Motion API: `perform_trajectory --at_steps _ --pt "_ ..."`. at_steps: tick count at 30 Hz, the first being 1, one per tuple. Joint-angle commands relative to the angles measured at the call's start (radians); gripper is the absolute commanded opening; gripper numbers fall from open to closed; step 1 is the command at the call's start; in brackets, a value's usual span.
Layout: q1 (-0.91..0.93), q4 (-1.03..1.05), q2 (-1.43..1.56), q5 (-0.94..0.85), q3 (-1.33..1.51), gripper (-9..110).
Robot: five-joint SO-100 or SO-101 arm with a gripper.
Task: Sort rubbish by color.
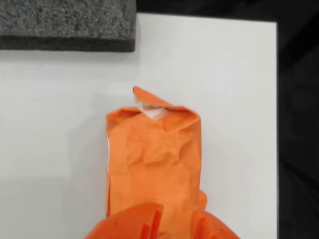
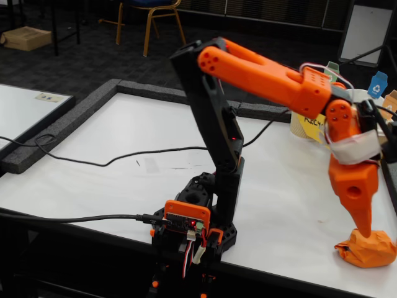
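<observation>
Beyond the table, in the fixed view, lies a dark carpeted room with one metal-legged chair at the back, a cardboard box on the floor at the far left and a white board leaning at the far right. One white table fills the middle, edged by a strip of grey foam border along its left and far sides; the same foam shows in the wrist view as a grey block at the upper left. A second white surface sits at the left edge of the fixed view. Two black cables cross the tabletop toward the arm's base.

One orange and black arm stands on the near edge of the table and reaches to the right and down. Behind it, at the far right, stand beige cups with small coloured tags; they are partly hidden, so their number cannot be told, and a yellow sign leans by them.

One orange paper wad lies on the table near its front right corner; no other wad is in view. The gripper points down at a slant with its tips touching the top of the wad. In the wrist view the wad lies lengthwise just ahead of the two orange fingers, which overlap its near end. The jaws are shut, but whether they are pressed on the paper cannot be told
</observation>
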Motion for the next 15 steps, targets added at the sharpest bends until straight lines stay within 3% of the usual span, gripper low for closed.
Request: perform_trajectory --at_steps 1,8,15 --pt "0.032 0.003 -0.052 -0.028 -0.206 0" --pt "0.043 0.003 -0.186 -0.028 -0.321 1" --pt "0.063 0.021 -0.218 -0.028 -0.325 23"
